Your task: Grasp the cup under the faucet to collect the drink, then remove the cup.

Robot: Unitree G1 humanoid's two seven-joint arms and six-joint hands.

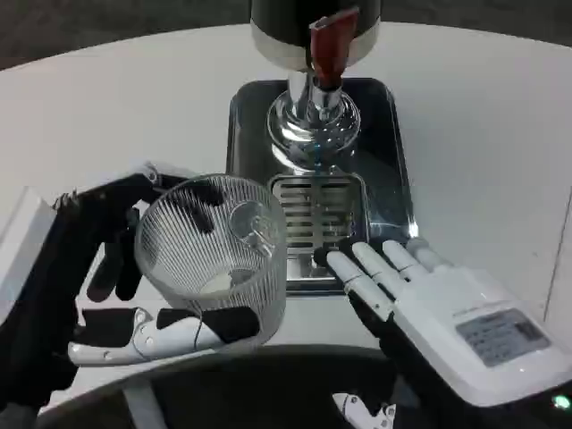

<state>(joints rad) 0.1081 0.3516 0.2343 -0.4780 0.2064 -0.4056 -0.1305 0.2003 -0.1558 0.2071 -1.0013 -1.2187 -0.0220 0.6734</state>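
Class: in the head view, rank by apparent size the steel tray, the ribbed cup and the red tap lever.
1. steel tray
2. ribbed cup, though nearness to the camera enlarges it
3. red tap lever

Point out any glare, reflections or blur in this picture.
Head view: bright glare on the chrome faucet base and along the tray rim; the clear ribbed cup shows the left robot hand through its wall; the whole frame is slightly soft, edges fuzzy.

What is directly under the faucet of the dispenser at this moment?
Under the faucet lies only the metal drip grate set in the dark tray. The ribbed clear cup is off to the side, held in the left hand. What lies below the grate is hidden.
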